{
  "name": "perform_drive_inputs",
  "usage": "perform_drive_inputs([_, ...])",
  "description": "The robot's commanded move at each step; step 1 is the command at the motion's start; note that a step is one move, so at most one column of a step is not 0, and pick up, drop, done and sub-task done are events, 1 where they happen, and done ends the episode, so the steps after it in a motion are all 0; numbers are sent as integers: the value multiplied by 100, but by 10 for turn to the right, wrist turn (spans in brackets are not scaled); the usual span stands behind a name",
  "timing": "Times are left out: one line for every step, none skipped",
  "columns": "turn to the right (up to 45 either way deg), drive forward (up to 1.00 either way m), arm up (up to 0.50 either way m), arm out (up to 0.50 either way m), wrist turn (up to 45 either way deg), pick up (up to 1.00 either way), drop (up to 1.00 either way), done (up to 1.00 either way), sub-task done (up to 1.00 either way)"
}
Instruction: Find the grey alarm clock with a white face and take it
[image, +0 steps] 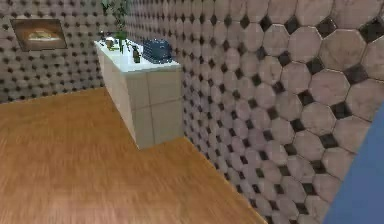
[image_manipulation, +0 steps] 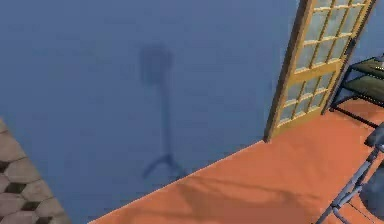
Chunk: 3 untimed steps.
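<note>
A pale cabinet (image: 150, 95) stands against the tiled wall in the forward view, up the middle. On its top sits a dark blue-grey boxy thing (image: 156, 48). Beside that are a small dark blob (image: 136, 55) and another small dark thing (image: 122, 44), both too small to name. A leafy plant (image: 117, 14) rises at the cabinet's far end. Nothing on the top has a shape I can call a clock.
Wooden floor (image: 80, 160) lies open to the cabinet's left, with a framed picture (image: 40, 34) on the far wall. The tiled wall (image: 290, 100) runs along the right. The arm side view has a blue wall (image_manipulation: 120, 80), a glazed wooden door (image_manipulation: 318, 60), a dark shelf (image_manipulation: 365, 85) and a thin metal frame (image_manipulation: 355, 195).
</note>
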Motion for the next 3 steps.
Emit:
perform_drive_inputs([-450,0,0,0,0,0,0,0,0])
perform_drive_inputs([-450,0,0,0,0,0,0,0,0])
perform_drive_inputs([-390,0,0,0,0,0,0,0,0])
